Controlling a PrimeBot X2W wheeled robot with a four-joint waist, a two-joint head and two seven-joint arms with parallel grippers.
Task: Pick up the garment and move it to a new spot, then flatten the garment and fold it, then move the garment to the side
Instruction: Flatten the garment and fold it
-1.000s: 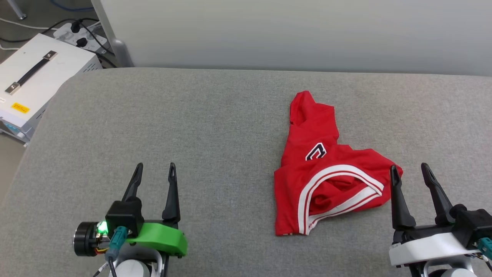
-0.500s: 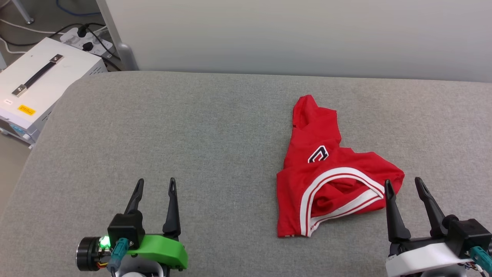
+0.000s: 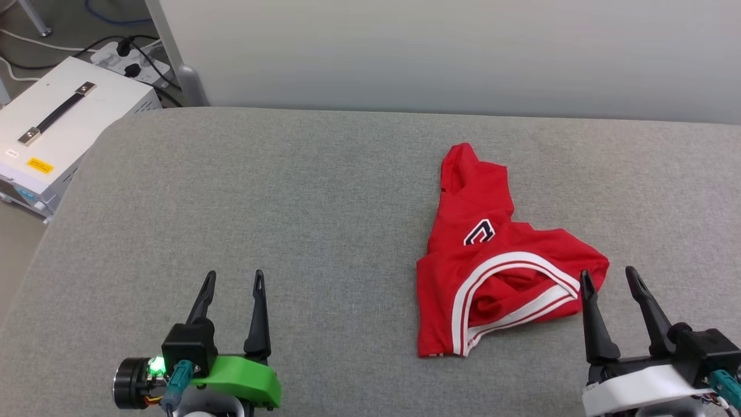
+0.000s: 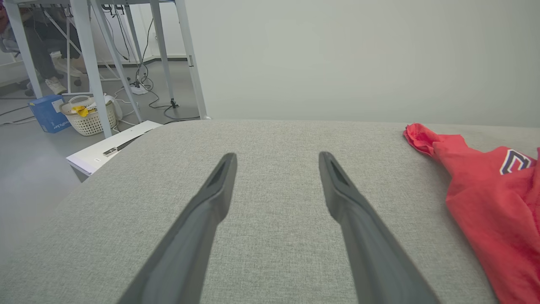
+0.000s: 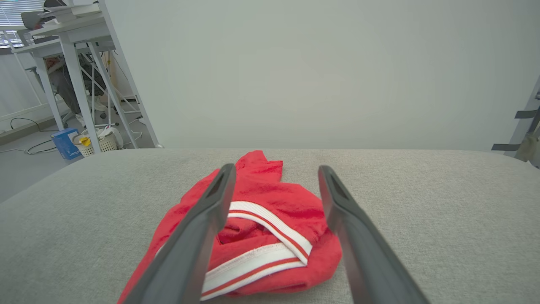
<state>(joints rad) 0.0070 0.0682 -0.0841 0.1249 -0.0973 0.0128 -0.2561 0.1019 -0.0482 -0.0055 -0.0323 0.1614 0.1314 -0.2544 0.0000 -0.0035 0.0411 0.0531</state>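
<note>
Step in hand: the first pick-up, not yet begun. My left gripper [image 3: 235,273] hovers over the counter [image 3: 324,191], a grey woven cloth surface with rounded corners. Its jaws are released and empty, well apart from the garment [image 3: 492,260]. The garment lies crumpled right of centre: thin, limp red knit, with a white-and-red striped opening towards me. My right gripper [image 3: 607,271] hangs just beside its right edge, jaws released. Next move, as I judge: advance the right jaws onto the bunched edge and pinch
</note>
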